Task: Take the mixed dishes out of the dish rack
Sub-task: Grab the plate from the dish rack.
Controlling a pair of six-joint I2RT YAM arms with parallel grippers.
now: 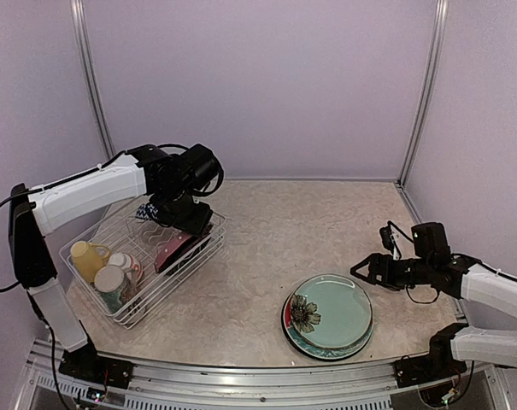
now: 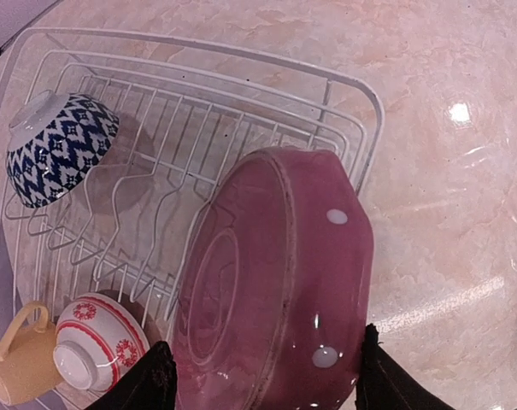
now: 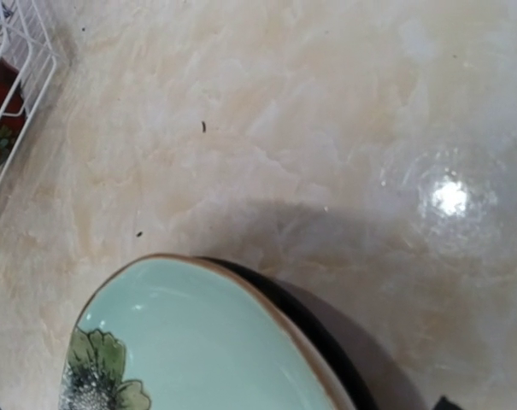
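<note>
Left gripper (image 2: 267,377) straddled the pink polka-dot ceramic plate (image 2: 284,273) in the white wire dish rack (image 2: 352,94) — grip unclear; right gripper (image 1: 365,270) gaped open, far off.

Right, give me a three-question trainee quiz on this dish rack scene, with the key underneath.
1. Which gripper hovers nearer the pale green plate?
2. In the left wrist view, the left gripper has a finger on each side of which item in the dish rack? A. blue patterned bowl B. pink polka-dot plate C. yellow mug
3. True or false: the pale green plate sits in the dish rack.

Key: 1. the right gripper; 2. B; 3. false, it lies out on the table, stacked on a darker plate.
</note>
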